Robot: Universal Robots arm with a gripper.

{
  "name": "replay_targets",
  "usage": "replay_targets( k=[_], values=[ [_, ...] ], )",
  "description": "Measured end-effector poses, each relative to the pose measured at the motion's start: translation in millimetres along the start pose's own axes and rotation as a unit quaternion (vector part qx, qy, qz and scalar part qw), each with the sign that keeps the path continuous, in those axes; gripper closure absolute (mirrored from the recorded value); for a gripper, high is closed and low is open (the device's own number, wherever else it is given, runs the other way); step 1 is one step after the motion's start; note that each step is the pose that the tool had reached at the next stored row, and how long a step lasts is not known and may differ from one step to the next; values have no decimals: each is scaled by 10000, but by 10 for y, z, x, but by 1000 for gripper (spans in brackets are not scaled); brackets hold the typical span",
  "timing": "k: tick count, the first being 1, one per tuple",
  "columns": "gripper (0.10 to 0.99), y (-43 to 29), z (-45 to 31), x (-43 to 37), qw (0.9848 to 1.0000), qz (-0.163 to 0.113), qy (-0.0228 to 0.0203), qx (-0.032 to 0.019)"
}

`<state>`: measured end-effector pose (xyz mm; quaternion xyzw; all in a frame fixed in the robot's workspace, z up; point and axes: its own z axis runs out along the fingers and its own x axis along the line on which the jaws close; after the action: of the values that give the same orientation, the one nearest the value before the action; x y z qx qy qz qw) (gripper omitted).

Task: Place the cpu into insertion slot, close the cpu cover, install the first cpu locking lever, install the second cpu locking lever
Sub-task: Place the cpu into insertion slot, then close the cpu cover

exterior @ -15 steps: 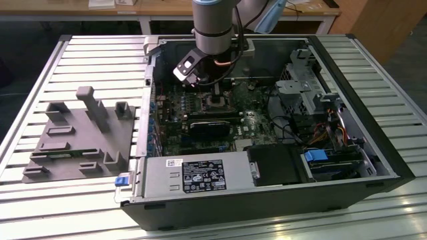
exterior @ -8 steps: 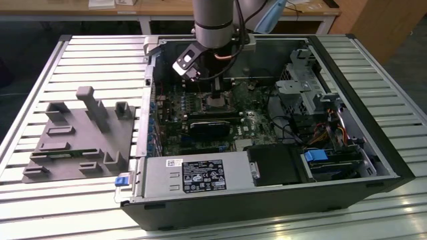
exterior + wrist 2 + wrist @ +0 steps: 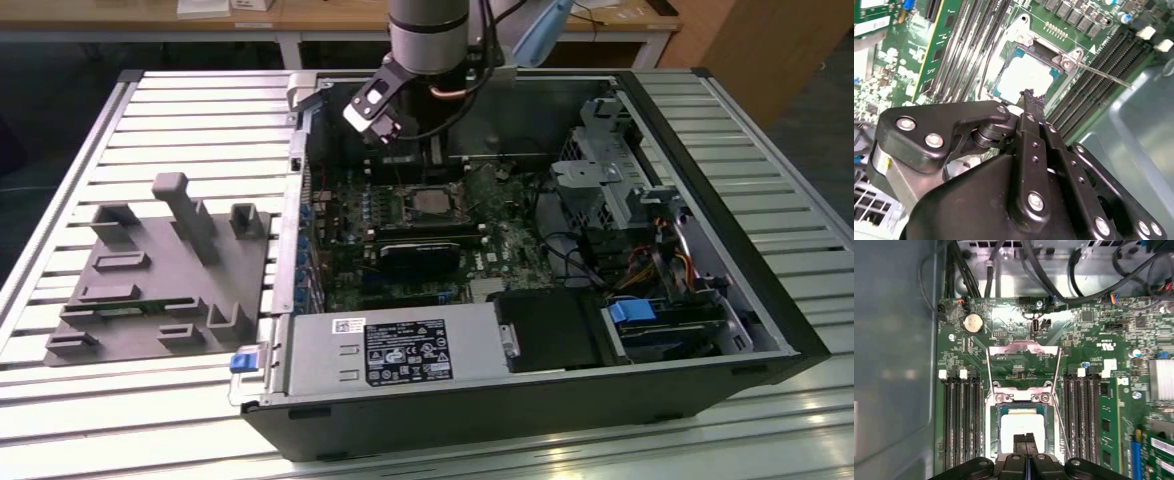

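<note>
The cpu (image 3: 1021, 426) lies flat in the insertion slot (image 3: 993, 426), its pale metal top showing; in the second wrist view the cpu (image 3: 1024, 75) is just beyond my fingertips. The cpu cover (image 3: 1024, 347), a thin silvery frame, is swung open and lies back over the board. Two thin wire levers (image 3: 1061, 390) stand unlatched beside the slot, one lever (image 3: 1106, 76) sticking out sideways. My gripper (image 3: 1026, 438) hovers over the cpu's near edge, shut with nothing between its fingers. In the exterior view the gripper (image 3: 430, 160) hangs above the slot (image 3: 430, 200) inside the open case.
Long black memory slots (image 3: 961, 420) flank the socket on both sides. A black card (image 3: 420, 255) and the grey power supply box (image 3: 387, 350) lie nearer the case front. Cables and a drive cage (image 3: 627, 190) fill the exterior view's right. A grey fixture (image 3: 160, 270) rests outside the case.
</note>
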<state>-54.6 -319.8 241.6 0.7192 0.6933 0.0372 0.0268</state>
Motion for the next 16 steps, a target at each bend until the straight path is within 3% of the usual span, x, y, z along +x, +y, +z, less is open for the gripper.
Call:
replay_targets(
  k=[4, 16],
  values=[
    [984, 9, -95, 2, 10000, 0, 0, -2],
    [984, 11, -121, 2, 10000, 0, 0, -2]
  ],
)
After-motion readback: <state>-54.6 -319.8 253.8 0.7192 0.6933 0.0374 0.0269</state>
